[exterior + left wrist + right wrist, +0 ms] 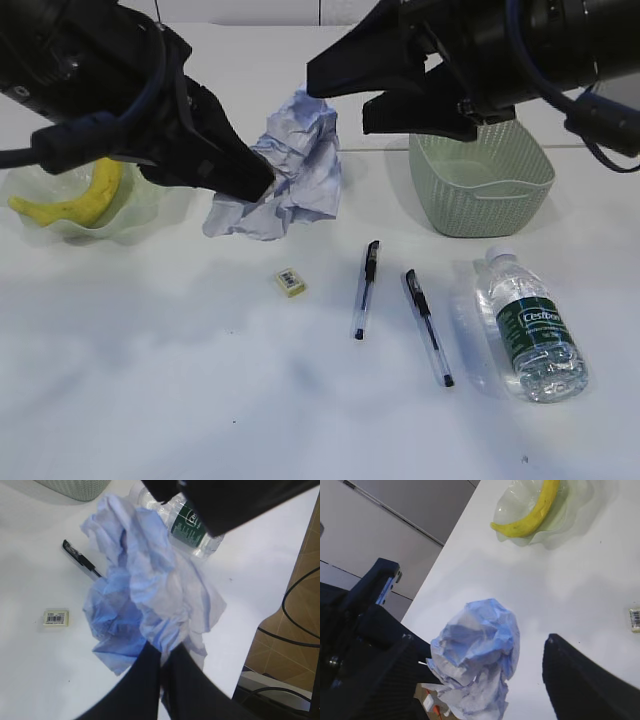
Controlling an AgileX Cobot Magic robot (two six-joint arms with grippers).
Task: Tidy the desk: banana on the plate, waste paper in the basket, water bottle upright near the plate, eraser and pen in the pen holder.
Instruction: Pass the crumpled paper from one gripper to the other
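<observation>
One banana (80, 203), yellow and curved, lying in one clear plastic plate (140, 215) with a wavy, ruffled rim, at the left of the white table (200, 400). One ball of waste paper (290, 165), pale blue-white, deeply creased and crumpled, raised off the table between the two arms. One basket (480, 185), pale green plastic with a woven pattern on its wall, rounded-rectangular, open at the top, just right of the paper. Two pens: left pen (366, 288) and right pen (428, 325), both slim with clear barrels and black caps, lying flat side by side but apart, in front of the basket. One eraser (289, 282), small, pale yellow block with a barcode label, lying left of the pens. One water bottle (530, 328), clear ribbed plastic with a white cap and dark green label, on its side at the right, near the right pen. No pen holder seen in any view.

Left gripper (162, 655), black, fingers pressed together, pinching the lower edge of the crumpled paper and holding it up. Right gripper (475, 665), black, fingers spread wide on either side of the paper ball; contact with the paper not clear from the wrist view.
</observation>
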